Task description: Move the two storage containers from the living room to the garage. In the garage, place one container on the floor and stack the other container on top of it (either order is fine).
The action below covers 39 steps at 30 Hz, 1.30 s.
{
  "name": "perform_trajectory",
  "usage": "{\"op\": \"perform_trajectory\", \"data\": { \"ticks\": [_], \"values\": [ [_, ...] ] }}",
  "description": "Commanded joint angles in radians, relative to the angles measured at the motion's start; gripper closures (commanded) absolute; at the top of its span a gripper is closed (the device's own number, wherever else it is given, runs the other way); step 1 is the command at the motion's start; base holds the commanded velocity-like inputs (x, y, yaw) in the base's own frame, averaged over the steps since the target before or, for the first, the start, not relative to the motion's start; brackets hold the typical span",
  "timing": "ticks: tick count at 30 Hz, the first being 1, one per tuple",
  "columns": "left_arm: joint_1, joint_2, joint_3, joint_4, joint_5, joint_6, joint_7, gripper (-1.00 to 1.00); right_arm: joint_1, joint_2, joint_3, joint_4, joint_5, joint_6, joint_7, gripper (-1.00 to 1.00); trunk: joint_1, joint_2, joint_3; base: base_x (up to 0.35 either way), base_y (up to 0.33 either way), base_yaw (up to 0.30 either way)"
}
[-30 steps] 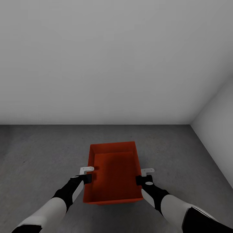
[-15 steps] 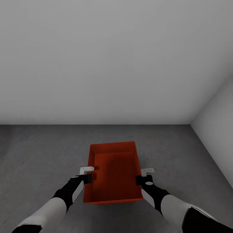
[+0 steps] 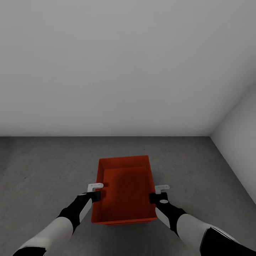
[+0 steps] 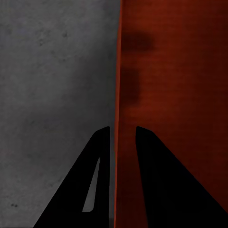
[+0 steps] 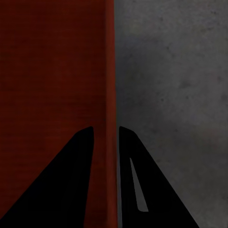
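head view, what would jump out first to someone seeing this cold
The orange-red bin, low in the middle, held above the dark grey floor, the one bright thing in a bare grey-white room. Next, the two arms reaching to its long sides: the left gripper and right gripper each straddle a wall, one finger inside and one outside.

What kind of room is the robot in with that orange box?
Probably a garage or a bare storage room. The floor is rough, speckled dark grey concrete, the plain grey-white walls meet in a bare corner, and the orange-red ribbed rectangular bin sits between the grippers.
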Motion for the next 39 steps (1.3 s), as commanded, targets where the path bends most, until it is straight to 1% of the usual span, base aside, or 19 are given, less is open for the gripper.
{"op": "perform_trajectory", "data": {
  "ticks": [1, 39],
  "values": [
    [0.0, 0.003, 0.008, -0.002, 0.013, 0.006, 0.015, 1.0, -0.001, -0.034, -0.044, -0.004, 0.008, -0.003, -0.014, 1.0, 0.004, -0.008, -0.004, 0.0, 0.0, 0.0],
    [0.0, 0.003, 0.007, 0.0, 0.013, 0.006, 0.015, 1.0, -0.001, -0.034, -0.044, -0.005, 0.008, -0.003, -0.014, 1.0, 0.15, -0.274, -0.123, 0.0, 0.0, 0.0]
  ]
}}
